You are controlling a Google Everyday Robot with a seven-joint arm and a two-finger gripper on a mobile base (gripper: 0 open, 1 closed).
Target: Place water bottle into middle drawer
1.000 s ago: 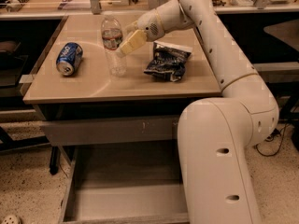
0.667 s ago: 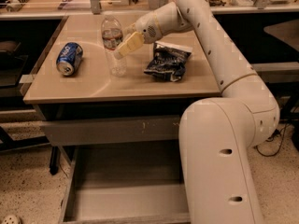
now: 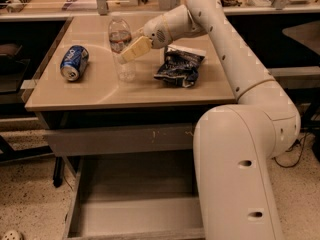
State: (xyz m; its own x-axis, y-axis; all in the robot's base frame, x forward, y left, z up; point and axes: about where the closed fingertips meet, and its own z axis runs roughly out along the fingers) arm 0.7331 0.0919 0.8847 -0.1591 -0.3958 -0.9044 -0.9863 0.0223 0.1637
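Observation:
The water bottle (image 3: 121, 46), clear with a white cap and a dark-and-red label band, stands upright on the wooden table top (image 3: 100, 91). My gripper (image 3: 132, 49) reaches in from the right and overlaps the bottle's right side at label height. The middle drawer (image 3: 140, 216) is pulled open below the table, wide and shallow with a bare grey floor. My white arm comes down from the right and covers the drawer's right part.
A blue soda can (image 3: 73, 62) lies on its side at the table's left. A dark crumpled chip bag (image 3: 180, 66) lies just right of the bottle. A closed grey drawer front with pale scratches (image 3: 120, 139) sits above the open drawer. Shelves with clutter stand behind.

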